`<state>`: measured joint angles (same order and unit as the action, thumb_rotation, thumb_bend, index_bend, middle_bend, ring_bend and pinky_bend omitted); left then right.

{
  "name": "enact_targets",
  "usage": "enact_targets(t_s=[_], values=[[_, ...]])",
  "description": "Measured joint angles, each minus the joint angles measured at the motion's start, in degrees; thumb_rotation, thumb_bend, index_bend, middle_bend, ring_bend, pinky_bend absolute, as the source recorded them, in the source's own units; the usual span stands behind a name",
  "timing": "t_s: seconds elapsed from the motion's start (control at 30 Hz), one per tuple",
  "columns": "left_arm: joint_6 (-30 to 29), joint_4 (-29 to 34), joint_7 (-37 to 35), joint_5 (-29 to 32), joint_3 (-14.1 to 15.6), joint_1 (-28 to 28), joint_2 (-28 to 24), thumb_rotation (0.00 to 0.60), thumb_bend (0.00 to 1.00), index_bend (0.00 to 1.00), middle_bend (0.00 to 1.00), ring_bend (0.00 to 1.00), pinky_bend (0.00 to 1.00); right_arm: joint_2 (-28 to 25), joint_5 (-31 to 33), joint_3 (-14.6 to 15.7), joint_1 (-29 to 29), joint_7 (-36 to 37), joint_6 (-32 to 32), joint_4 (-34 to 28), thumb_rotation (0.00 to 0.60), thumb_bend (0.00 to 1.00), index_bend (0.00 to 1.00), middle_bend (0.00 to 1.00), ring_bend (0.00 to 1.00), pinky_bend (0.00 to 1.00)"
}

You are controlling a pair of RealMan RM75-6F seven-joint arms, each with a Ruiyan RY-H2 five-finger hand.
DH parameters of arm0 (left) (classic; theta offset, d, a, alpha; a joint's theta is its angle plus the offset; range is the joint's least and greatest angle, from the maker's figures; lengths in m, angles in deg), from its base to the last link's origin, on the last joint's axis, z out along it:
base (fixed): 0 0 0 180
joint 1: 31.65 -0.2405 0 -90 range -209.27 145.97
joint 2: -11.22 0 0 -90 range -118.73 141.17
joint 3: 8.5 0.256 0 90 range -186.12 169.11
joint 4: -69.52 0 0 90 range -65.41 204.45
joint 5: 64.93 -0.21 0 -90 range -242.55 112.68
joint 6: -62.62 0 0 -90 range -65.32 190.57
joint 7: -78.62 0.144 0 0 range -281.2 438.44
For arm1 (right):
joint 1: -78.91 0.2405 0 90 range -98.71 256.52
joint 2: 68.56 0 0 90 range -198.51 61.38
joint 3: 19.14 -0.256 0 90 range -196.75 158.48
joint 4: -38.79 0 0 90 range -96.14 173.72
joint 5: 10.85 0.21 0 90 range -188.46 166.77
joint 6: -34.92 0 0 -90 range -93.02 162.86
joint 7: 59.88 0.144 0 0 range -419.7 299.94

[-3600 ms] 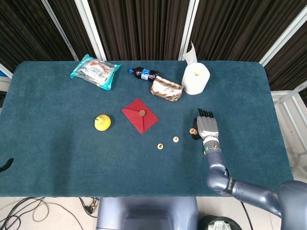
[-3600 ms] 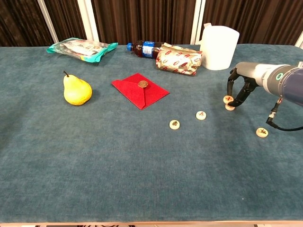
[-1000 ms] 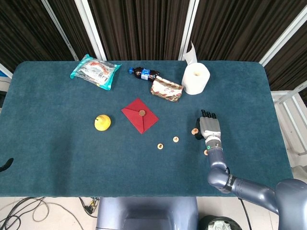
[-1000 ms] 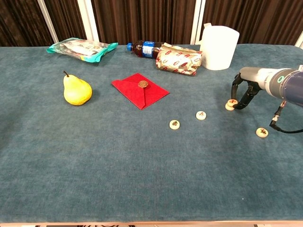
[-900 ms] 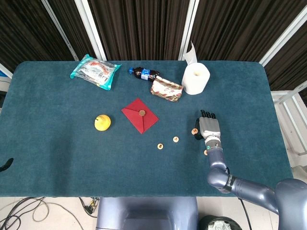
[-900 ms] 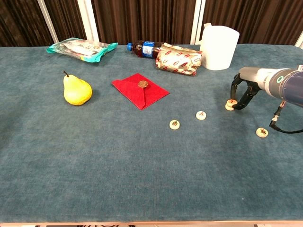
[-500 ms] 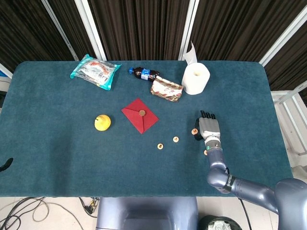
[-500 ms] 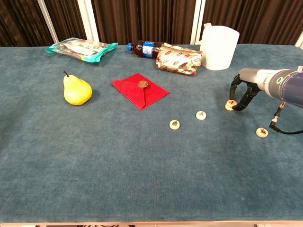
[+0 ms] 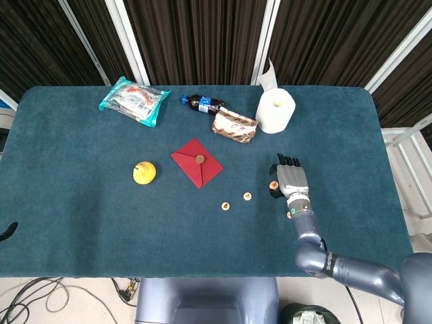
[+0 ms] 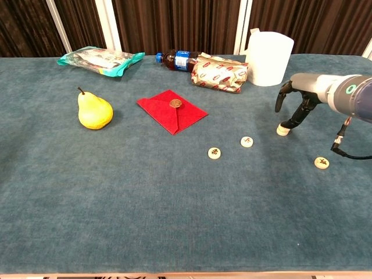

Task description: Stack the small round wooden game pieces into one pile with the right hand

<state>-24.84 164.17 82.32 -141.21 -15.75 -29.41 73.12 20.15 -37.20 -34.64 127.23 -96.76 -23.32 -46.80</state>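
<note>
Several small round wooden pieces lie on the teal table (image 10: pixel 145 192). In the chest view one piece (image 10: pixel 214 153) and a second piece (image 10: pixel 247 141) sit near the middle. A third piece (image 10: pixel 321 163) lies at the far right, beside my right forearm. My right hand (image 10: pixel 295 103) arches over a fourth piece (image 10: pixel 283 129), with its thumb (image 10: pixel 289 121) touching the piece's right side and the fingers lifted clear to the left. In the head view the right hand (image 9: pixel 290 179) shows just right of that fourth piece (image 9: pixel 273 184). A tip of my left hand shows at the left edge of the head view.
A red envelope (image 10: pixel 172 110) with a brown disc (image 10: pixel 175 103) on it lies left of the pieces. A pear (image 10: pixel 94 110) stands further left. A snack bag (image 10: pixel 100 58), a cola bottle (image 10: pixel 177 59), a wrapped packet (image 10: pixel 220 74) and a paper roll (image 10: pixel 268 58) line the far edge.
The right hand's fingers have lifted up and away from the fourth piece, and the hand has opened wider. That piece now lies stacked on another piece, by the thumb tip; the other pieces have not moved.
</note>
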Motion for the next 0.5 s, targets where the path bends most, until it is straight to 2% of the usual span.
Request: enact_targets(t_s=[0.27,0.5], values=[[0.1,-0.1,-0.3,-0.1,0.0,0.0,0.0,0.600,0.16,0.11,0.00,0.00,0.00,-4.4,-10.4,4.3,-3.6,0.7,-6.3,-12.3,0.600,0.39,0.36,0.00,0.00,0.00],[0.2,-0.2,-1.0,-0.4,0.1,0.0,-0.3,0.600,0.16,0.11,0.00,0.00,0.00,-5.0,-15.7,8.6,-6.6,0.6,-10.0,-14.6,0.600,0.39,0.36,0.00,0.00,0.00]])
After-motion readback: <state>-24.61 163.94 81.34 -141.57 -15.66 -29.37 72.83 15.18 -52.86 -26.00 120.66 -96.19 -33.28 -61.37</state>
